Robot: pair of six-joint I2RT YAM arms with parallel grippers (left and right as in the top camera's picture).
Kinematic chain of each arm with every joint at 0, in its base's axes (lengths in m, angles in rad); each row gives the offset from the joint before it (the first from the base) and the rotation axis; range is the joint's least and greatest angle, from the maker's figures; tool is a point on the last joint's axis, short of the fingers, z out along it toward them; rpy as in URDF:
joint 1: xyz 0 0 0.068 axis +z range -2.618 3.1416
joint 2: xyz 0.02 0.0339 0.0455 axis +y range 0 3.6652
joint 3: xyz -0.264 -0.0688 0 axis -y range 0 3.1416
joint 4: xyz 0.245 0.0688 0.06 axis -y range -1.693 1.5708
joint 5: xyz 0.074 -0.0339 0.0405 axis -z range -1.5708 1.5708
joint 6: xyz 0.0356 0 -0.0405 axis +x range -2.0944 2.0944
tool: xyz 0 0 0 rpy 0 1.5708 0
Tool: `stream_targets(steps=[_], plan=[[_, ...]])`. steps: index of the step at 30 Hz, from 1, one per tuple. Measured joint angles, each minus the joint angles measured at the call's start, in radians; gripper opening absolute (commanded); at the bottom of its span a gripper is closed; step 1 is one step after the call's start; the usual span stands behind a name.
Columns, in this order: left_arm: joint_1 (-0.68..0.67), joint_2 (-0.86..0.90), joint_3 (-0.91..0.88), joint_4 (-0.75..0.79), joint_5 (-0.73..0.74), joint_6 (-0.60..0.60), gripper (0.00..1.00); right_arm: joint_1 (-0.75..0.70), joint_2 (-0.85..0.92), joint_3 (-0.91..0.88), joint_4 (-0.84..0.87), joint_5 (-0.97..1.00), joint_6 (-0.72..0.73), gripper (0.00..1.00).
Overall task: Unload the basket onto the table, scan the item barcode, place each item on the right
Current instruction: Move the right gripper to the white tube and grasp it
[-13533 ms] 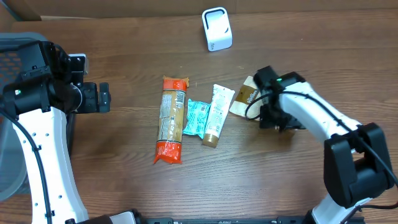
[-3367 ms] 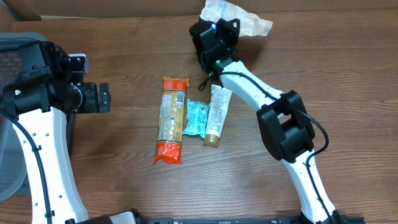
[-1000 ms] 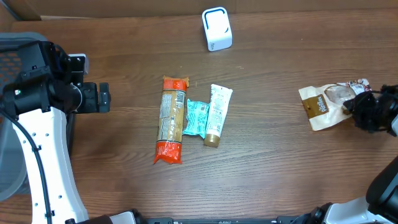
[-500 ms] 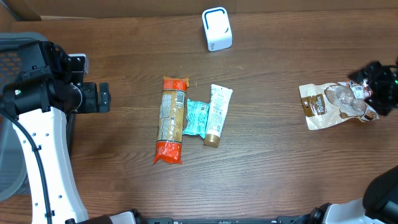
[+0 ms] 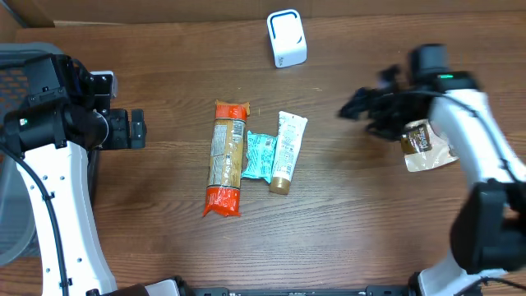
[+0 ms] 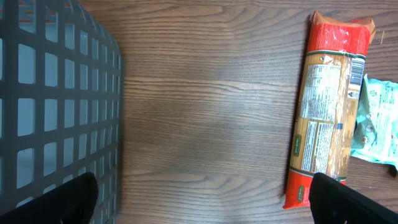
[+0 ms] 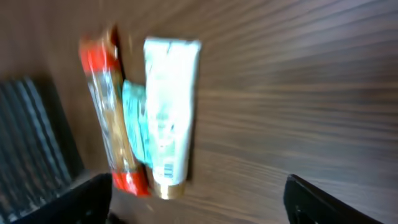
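- Brown pouch [image 5: 425, 146] flat on desk [image 5: 345, 238], lower right of white scanner [image 5: 286, 38], unheld.
- Pasta packet [image 5: 226, 158], sachet [image 5: 261, 156], tube [image 5: 285, 152] below scanner, seemingly unscanned.
- Right gripper [image 5: 352, 109] jaws apart, empty, lower right of scanner; left gripper [image 5: 136, 129] jaws apart too.

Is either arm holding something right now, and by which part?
Nothing is held: both the left end effector and right end effector are open and empty.

Bench and surroundings, overhead and wrist views.
Bench [image 5: 370, 222]: dark brown wood-grain top filling nearly the whole field, with soft even light and a faint sheen along the grain. Tan cardboard strip [image 5: 164, 10] along the far edge. Grey mesh basket [image 6: 50, 93] at the left edge.
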Motion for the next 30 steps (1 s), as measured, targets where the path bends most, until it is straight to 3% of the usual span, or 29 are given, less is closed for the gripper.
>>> stream_targets(steps=[2, 8, 12, 20, 30], plan=[[0.000, 0.000, 0.000, 0.000, 0.000, 0.000, 1.00, 0.106, 0.024, -0.004, 0.041, 0.003, 0.021, 0.82], [0.000, 0.000, 0.000, 0.000, 0.000, 0.000, 1.00, 0.388, 0.041, -0.004, 0.129, 0.082, 0.148, 0.81], [0.000, 0.000, 0.000, 0.000, 0.000, 0.000, 1.00, 0.499, 0.042, -0.004, 0.192, 0.120, 0.221, 0.82], [0.000, 0.000, 0.000, 0.000, 0.000, 0.000, 0.99, 0.629, 0.058, -0.034, 0.296, 0.179, 0.341, 0.82], [0.000, 0.000, 0.000, 0.000, 0.000, 0.000, 0.99, 0.652, 0.068, -0.182, 0.452, 0.204, 0.411, 0.80]])
